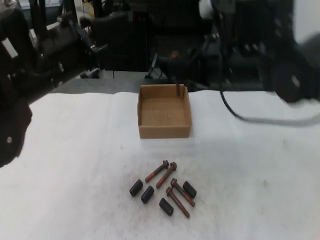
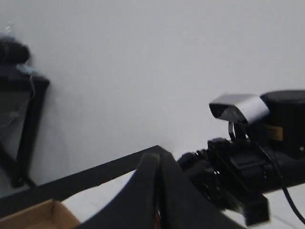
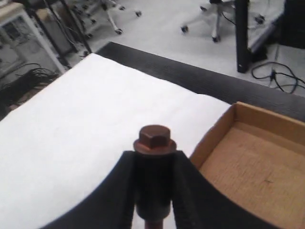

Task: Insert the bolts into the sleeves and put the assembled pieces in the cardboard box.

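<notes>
Between the fingers of my right gripper (image 3: 153,183) stands a black sleeve (image 3: 152,195) with a rusty bolt (image 3: 153,136) in it, hex head up. The gripper is shut on this piece, beside a wall of the cardboard box (image 3: 214,138). In the high view a thin upright piece (image 1: 178,90) hangs at the far right corner of the box (image 1: 164,131). My left gripper (image 2: 156,161) is shut, its fingers pressed together, with a corner of the box (image 2: 40,214) below it. Several loose bolts (image 1: 157,171) and several black sleeves (image 1: 136,187) lie on the white cloth in front of the box.
White cloth (image 1: 75,150) covers the bench, with wide bare room left and right of the box. The other arm's wrist camera (image 2: 238,108) sits close to my left gripper. A black cable (image 1: 240,115) hangs from my right arm, in front of the cloth at the back right. Dark equipment lines the far edge.
</notes>
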